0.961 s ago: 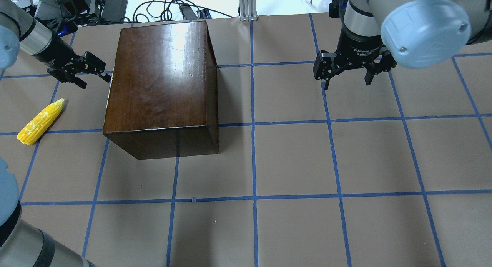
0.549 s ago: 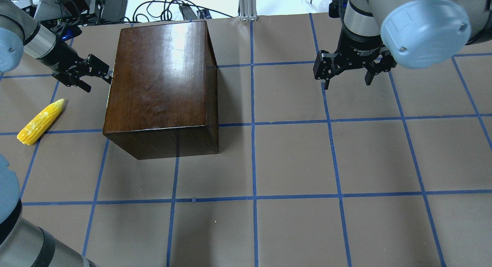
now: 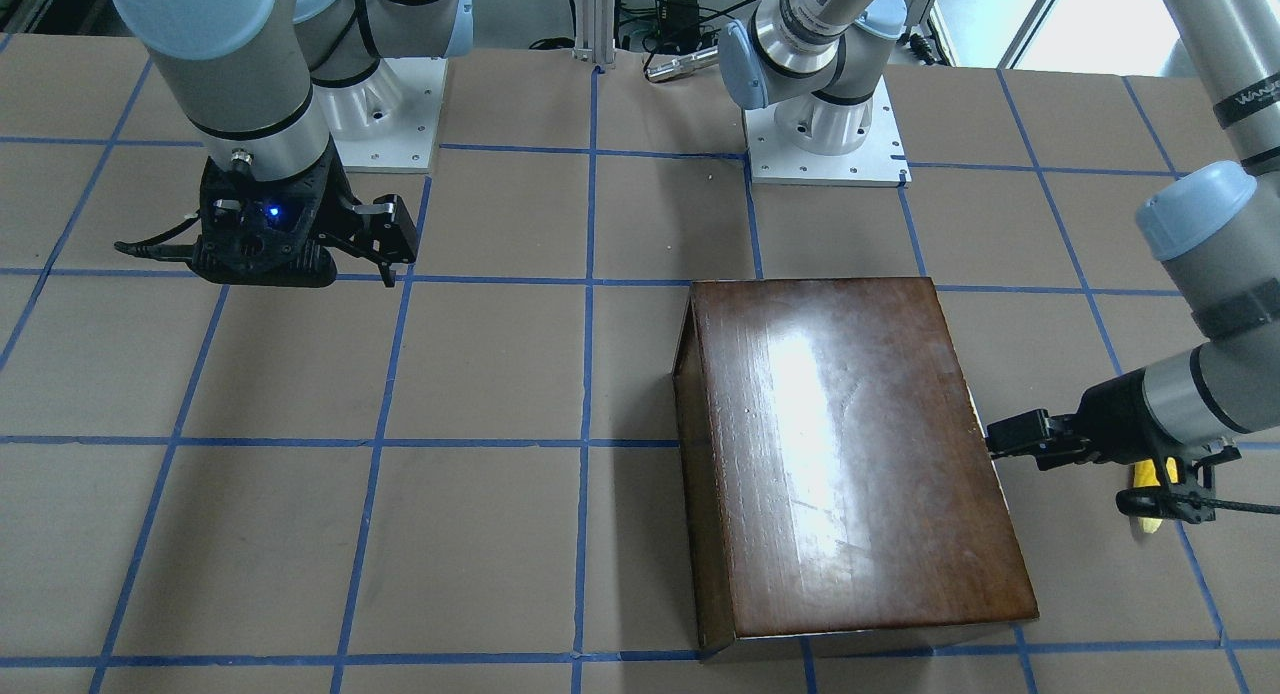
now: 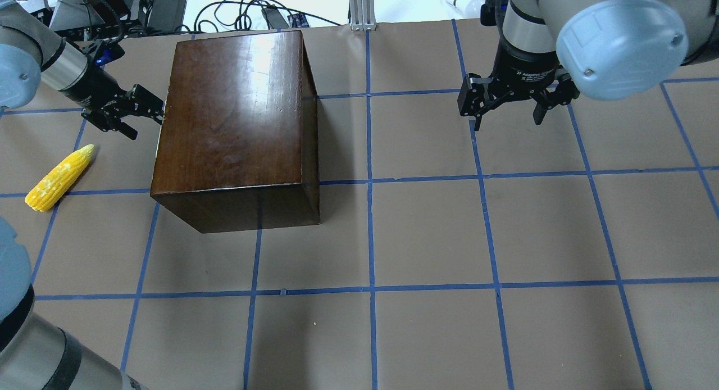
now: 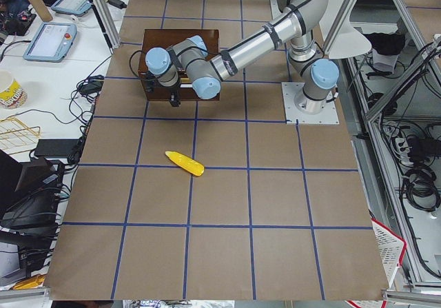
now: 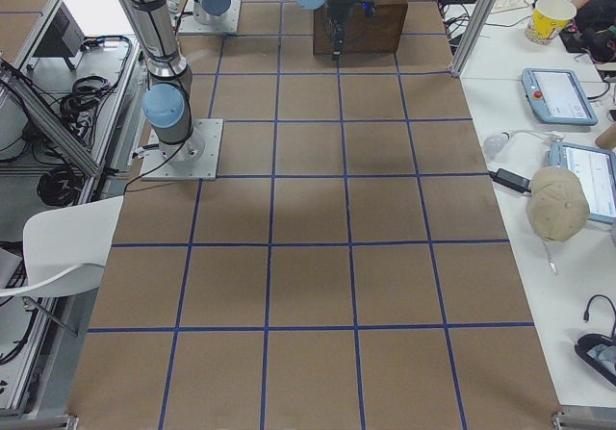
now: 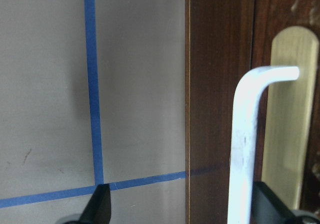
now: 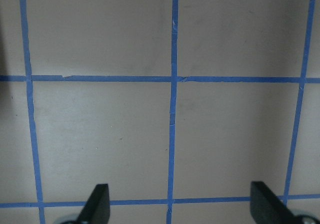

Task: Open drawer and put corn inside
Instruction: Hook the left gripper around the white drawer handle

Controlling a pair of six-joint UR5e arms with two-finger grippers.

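The glossy dark-brown box (image 4: 236,109) stands at the table's back left, with its drawer shut. The drawer's dark front panel (image 7: 220,83), with a white handle (image 7: 245,149) on a brass plate, fills the right of the left wrist view. My left gripper (image 4: 147,123) is open, right at that face of the box, and the handle lies between its fingers without being gripped. The yellow corn (image 4: 59,177) lies on the table left of the box, below my left gripper in the overhead view. My right gripper (image 4: 508,120) is open and empty, hovering over the table's back right.
Blue tape lines grid the brown table top (image 4: 427,232). Cables and power bricks (image 4: 163,8) lie beyond the far edge, behind the box. A metal post (image 4: 362,5) stands at the back middle. Both arm bases (image 3: 820,134) sit on the robot's side.
My left gripper has moved closer to the box's left face, its fingers now at the box's edge. The corn, the box and my right arm have not moved.
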